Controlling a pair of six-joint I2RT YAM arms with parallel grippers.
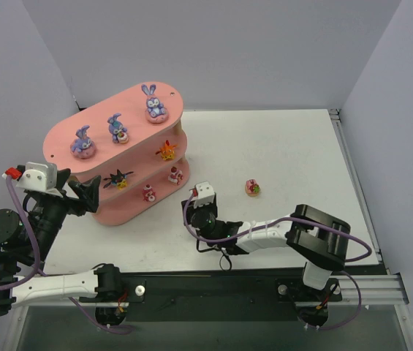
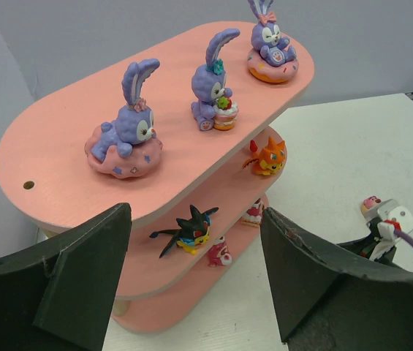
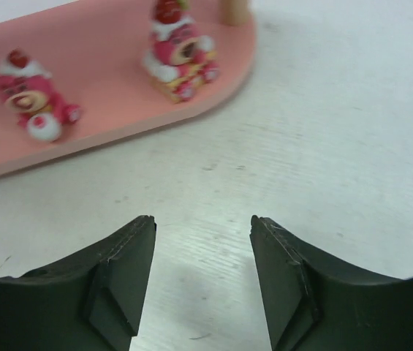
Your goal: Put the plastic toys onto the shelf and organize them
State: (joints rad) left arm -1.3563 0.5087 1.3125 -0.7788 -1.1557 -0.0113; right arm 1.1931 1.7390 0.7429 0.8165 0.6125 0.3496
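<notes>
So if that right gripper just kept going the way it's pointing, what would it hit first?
Probably the shelf: its bottom board's edge lies ahead of the right gripper, beside a pink-red toy. Only bare table lies between, though it may touch that first if angled down.

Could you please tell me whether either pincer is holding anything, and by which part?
Nothing is held. The left pincer and the right pincer both stand open and empty; a small pink-red plastic toy lies untouched on the white table.
</notes>
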